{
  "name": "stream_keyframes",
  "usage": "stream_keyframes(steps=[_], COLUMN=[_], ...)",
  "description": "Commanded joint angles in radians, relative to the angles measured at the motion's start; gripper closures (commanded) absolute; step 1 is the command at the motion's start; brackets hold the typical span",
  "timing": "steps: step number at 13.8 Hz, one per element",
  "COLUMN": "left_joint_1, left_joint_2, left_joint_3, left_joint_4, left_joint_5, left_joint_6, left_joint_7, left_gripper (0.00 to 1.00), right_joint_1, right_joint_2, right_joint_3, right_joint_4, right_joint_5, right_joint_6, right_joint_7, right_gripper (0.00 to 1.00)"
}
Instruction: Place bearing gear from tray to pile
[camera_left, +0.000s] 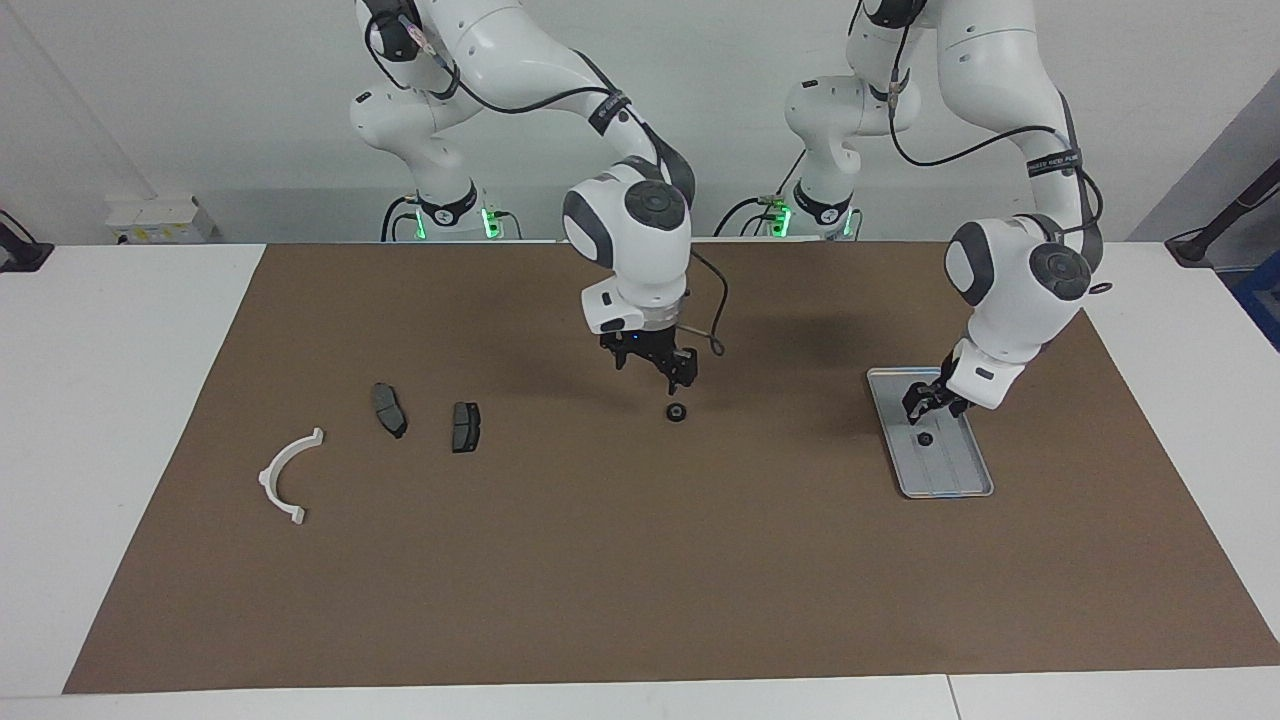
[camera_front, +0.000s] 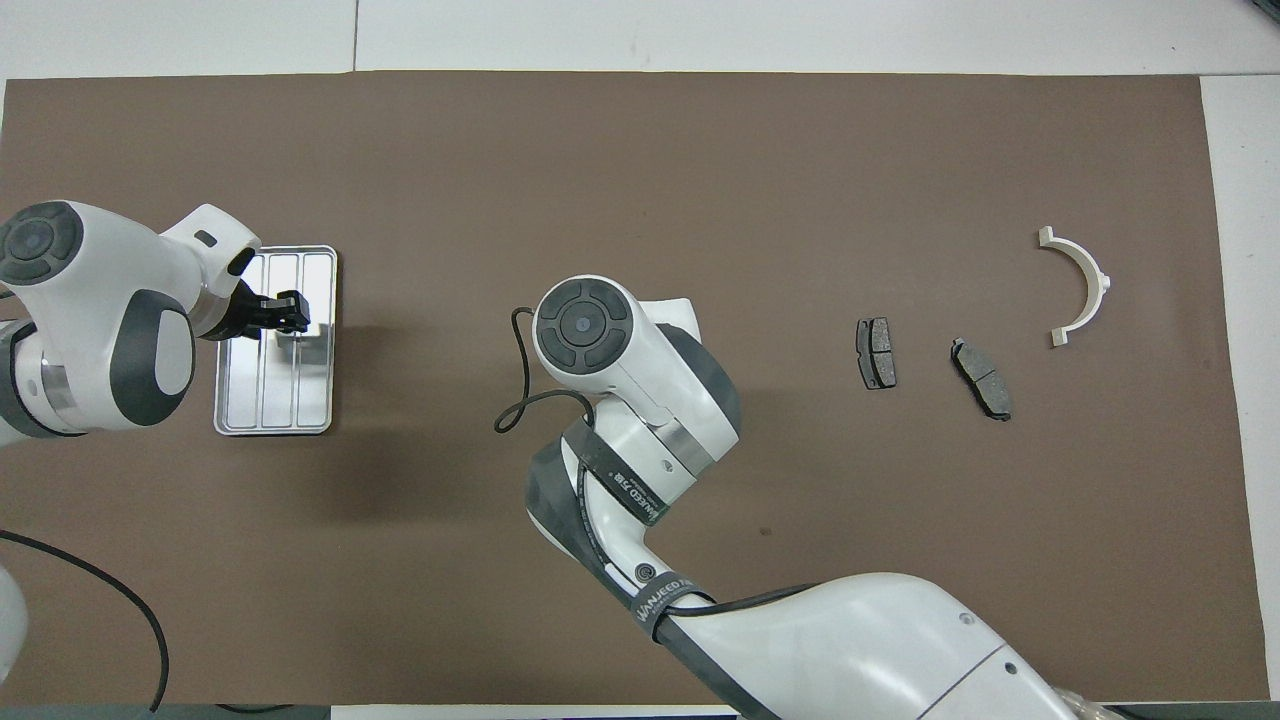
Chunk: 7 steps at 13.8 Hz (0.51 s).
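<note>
Right gripper (camera_left: 680, 382) hovers just above a bearing gear (camera_left: 677, 413) lying on the mat between tray (camera_left: 962, 486) and pile (camera_left: 390, 409) — fingers spread. Drop squarely, pinch centred. Left gripper (camera_left: 928, 402) waits over the tray — grip unreadable.

One silver tray (camera_left: 960, 482) (camera_front: 230, 415). Two small black bearing gears: one in the tray (camera_left: 925, 439), one on the brown mat (camera_left: 677, 413). Two dark grey brake pads (camera_left: 389, 409) (camera_front: 981, 378), (camera_left: 465, 427) (camera_front: 876, 353). One white half-ring bracket (camera_left: 284, 478) (camera_front: 1082, 283). One brown mat (camera_left: 620, 580) (camera_front: 640, 160) on the tabletop. Two arms, two pincers: left pincer (camera_left: 927, 401) (camera_front: 285, 311), right pincer (camera_left: 668, 368).
</note>
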Motion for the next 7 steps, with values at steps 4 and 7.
stream_keyframes(steps=[4,7], left_joint_1=[0.029,0.029], left_joint_2=[0.012,0.013], left_joint_3=[-0.005,-0.005], left_joint_4=[-0.006,-0.009], left_joint_5=[0.005,0.005], left_joint_6=[0.054,0.057], left_joint_7=[0.012,0.009], left_gripper=[0.46,0.46], right_joint_1=[0.015,0.015], right_joint_2=[0.054,0.064], right_joint_3=[-0.002,0.000], right_joint_4=[0.055,0.051], right_joint_5=[-0.008,-0.006], right_joint_6=[0.034,0.042], right_joint_7=[0.039,0.048], right_gripper=[0.00,0.00])
